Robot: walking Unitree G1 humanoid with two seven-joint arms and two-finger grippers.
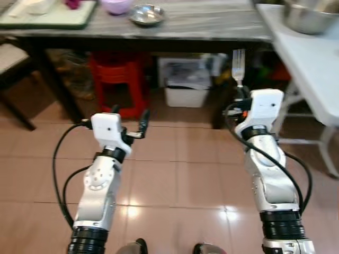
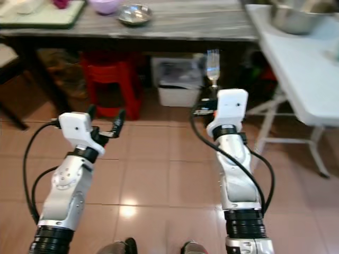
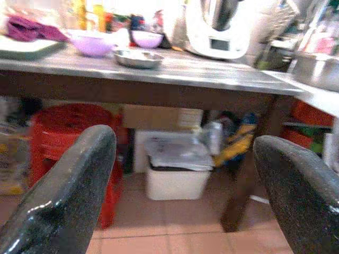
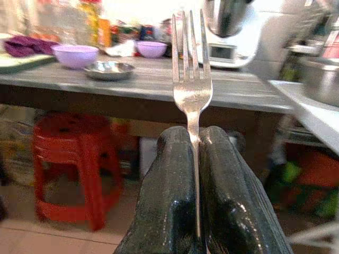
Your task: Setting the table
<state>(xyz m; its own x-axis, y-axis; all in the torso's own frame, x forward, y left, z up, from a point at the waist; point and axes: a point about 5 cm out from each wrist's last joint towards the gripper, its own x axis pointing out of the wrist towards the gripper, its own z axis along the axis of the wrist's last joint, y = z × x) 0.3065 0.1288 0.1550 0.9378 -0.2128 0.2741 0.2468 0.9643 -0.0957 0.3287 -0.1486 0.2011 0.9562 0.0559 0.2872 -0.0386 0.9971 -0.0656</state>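
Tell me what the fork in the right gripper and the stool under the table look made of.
Silver four-tined fork: apparently polished metal, bright reflective sheen; clamped in the right gripper. Red moulded stool: likely glossy plastic, uniform saturated colour, rounded legs.

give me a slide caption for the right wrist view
Right gripper pinching a fork upright, tines up, facing a grey table with a steel dish and purple bowls.

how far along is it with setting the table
Early. Already done: the right gripper is shut on a fork, tines up. In hand: carrying it, standing short of the grey table. Left: nothing is laid by the metal dish or purple bowl; the left gripper is open.
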